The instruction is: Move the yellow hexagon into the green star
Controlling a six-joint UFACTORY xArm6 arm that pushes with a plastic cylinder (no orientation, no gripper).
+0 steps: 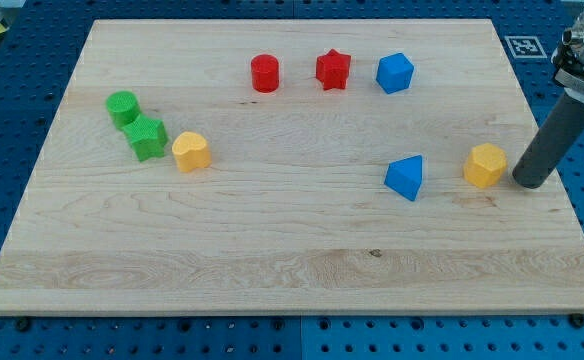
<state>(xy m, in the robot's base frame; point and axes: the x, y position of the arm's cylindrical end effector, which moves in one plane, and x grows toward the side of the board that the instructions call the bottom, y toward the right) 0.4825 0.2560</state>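
No fingers show; our tip [530, 183] rests near the surface's [302, 270] right edge beside the yellow hexagon [485, 165], ready to push it left toward the green star [147, 137].

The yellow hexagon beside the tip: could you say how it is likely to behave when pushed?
The yellow hexagon looks rigid and squat, so it should slide, not tip. My tip sits just right of it; an off-centre push may turn it on the smooth board.
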